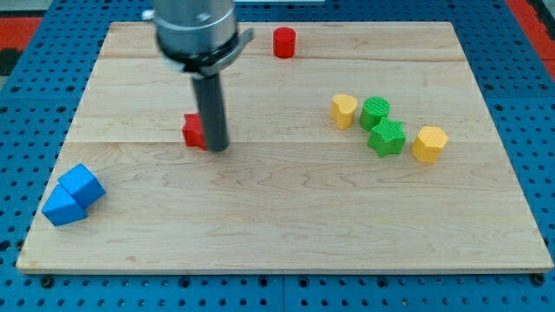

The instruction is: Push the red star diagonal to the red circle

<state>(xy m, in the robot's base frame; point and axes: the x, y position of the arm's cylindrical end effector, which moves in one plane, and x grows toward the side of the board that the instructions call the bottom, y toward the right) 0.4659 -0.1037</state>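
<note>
Here your dark rod's tip (217, 148) touches the small red star block's (193, 131) right side, gripperless, well short of the far red circle block (284, 42).

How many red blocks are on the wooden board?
2. The red circle stands near the view's top edge. The red star sits left of centre, partly hidden behind my tip, which is against its right side.
</note>
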